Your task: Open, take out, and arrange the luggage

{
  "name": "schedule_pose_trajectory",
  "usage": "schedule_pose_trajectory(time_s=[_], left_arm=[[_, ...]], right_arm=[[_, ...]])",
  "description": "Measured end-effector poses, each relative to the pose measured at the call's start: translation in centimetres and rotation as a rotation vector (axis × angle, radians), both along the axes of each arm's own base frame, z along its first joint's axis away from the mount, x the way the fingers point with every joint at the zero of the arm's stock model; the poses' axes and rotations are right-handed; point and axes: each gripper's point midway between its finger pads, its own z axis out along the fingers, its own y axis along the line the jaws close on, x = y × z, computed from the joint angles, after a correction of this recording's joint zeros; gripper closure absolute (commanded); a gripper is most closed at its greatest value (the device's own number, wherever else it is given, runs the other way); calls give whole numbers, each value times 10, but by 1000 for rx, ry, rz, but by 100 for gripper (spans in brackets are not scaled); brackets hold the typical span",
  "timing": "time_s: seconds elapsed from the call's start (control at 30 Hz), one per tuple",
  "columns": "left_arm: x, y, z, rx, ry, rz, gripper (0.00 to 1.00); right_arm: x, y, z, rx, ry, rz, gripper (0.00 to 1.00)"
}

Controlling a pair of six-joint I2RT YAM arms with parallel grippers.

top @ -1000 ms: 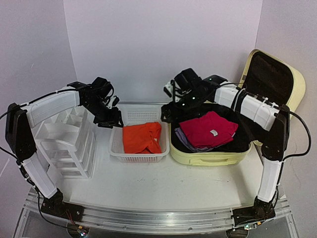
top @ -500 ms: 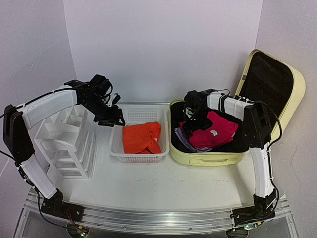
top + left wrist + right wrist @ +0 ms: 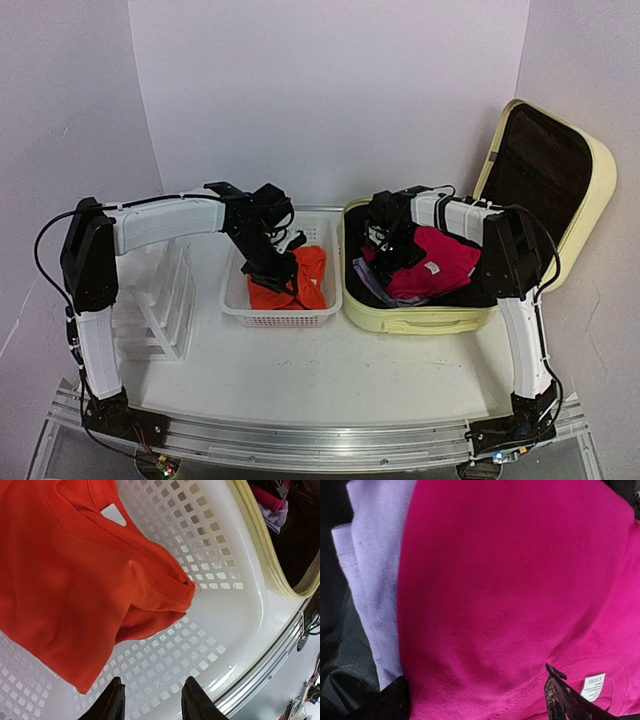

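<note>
Pale yellow hard-shell luggage [image 3: 430,320] with rounded corners lies open on the right side of the white table [image 3: 330,370]. Its black-lined lid [image 3: 545,165] stands tilted back at the far right. A folded magenta cotton shirt [image 3: 440,262] lies on top inside the lower shell. A lavender garment [image 3: 375,580] lies under it and shows along its left edge. A small white care label [image 3: 593,686] sits near the shirt's hem.

The right gripper [image 3: 477,700] is down inside the luggage at the left part of the magenta shirt. Its 2 black fingers are spread wide, 1 tip by the lavender cloth and the other by the label. The wrist view shows magenta fabric across the whole gap between them, and I cannot tell whether the tips touch the cloth.

Just left of the luggage is a white plastic mesh basket [image 3: 280,318], their sides nearly touching. A crumpled orange T-shirt [image 3: 65,580] with a white neck tag [image 3: 113,515] lies in the right part of the basket. The left gripper [image 3: 152,705] hangs over the basket, at the front edge of the orange T-shirt. Its 2 fingertips stand apart with nothing between them, and only the perforated basket floor shows through the gap.

At the far left of the table stands a white plastic drawer organizer [image 3: 165,320], partly hidden behind the left arm and apart from the basket.
</note>
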Motion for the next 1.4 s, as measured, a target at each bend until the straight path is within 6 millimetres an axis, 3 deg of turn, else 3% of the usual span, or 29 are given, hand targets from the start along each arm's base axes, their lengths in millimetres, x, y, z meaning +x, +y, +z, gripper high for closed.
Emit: schedule_pose_trajectory(time_s=[0.2, 0.33, 0.47, 0.77, 1.03, 1.23, 1.4], left_arm=[[-8, 9, -13, 39, 29, -12, 63], [-24, 21, -33, 90, 79, -18, 64], [-37, 29, -38, 114, 98, -28, 65], [-51, 32, -19, 97, 76, -58, 64], [-51, 28, 2, 78, 59, -71, 60], [-33, 10, 40, -2, -23, -68, 59], [-31, 8, 47, -13, -36, -68, 59]], right_arm=[[2, 0, 3, -25, -24, 1, 26], [8, -7, 8, -70, -61, -22, 26], [11, -15, 11, -78, -70, -37, 24], [11, -28, 23, -20, -49, -27, 11], [5, 1, 47, 186, -30, -49, 7], [20, 13, 54, 238, -68, -60, 14], [40, 24, 50, 262, -108, -59, 16]])
